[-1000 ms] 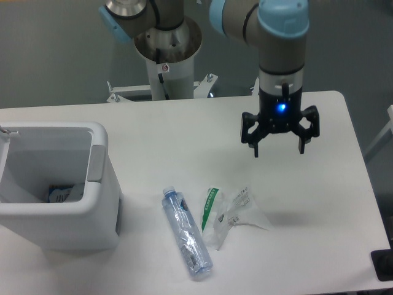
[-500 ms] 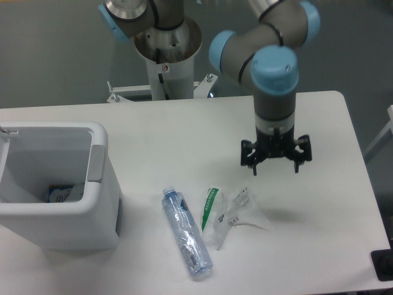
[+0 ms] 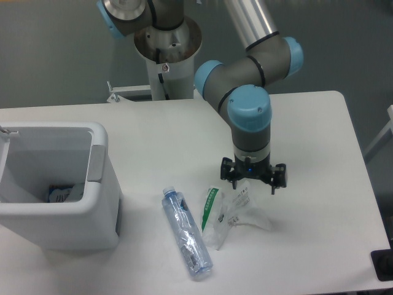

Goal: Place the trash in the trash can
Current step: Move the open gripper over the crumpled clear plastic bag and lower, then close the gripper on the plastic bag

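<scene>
A crumpled clear plastic wrapper (image 3: 227,212) with a green strip and white labels lies on the white table, right of centre near the front. A crushed clear bluish bottle (image 3: 186,233) lies beside it to the left, cap pointing away from the camera. My gripper (image 3: 253,182) hangs open well above the wrapper's far right part, fingers spread and pointing down, with nothing between them. The white trash can (image 3: 98,184) stands at the left edge of the table, well to the left of the gripper; some item shows at its bottom.
The arm's base column (image 3: 167,55) stands behind the table's far edge. The table's right edge (image 3: 362,184) lies right of the gripper. A dark object (image 3: 384,265) sits at the front right corner.
The gripper has moved left, toward the camera and down, from the far right of the table to well above the wrapper. It stays open. Bottle and wrapper have not moved.
</scene>
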You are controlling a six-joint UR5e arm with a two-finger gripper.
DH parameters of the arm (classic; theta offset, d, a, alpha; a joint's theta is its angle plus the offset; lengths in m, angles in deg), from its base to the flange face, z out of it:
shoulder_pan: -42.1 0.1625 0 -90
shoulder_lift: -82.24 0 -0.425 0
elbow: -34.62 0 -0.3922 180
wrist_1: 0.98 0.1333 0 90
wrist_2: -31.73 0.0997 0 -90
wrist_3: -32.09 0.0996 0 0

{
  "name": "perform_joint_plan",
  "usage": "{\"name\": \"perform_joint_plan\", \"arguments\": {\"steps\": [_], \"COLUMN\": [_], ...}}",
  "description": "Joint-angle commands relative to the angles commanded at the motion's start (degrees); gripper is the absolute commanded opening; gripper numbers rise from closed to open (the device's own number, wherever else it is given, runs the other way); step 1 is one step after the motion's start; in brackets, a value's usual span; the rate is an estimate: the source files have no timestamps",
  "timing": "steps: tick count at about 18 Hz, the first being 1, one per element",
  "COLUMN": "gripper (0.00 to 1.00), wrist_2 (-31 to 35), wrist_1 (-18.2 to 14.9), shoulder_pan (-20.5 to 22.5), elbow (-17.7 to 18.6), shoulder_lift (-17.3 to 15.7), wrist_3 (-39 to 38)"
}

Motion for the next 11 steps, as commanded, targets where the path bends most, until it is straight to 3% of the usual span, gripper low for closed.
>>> {"name": "perform_joint_plan", "arguments": {"steps": [4,9,11], "gripper": [1.0,1.0,0.95], "wrist_2": [-0.27,-0.09,-0.09], "wrist_1": [0.09,0.18,0.18], "shoulder_pan": [-0.88,-1.58,-1.58], "elbow": [2.02,1.59,1.59], "shoulder_lift": [0.26,1.93,2.28], "wrist_3": [3.35,3.26,3.26]}}
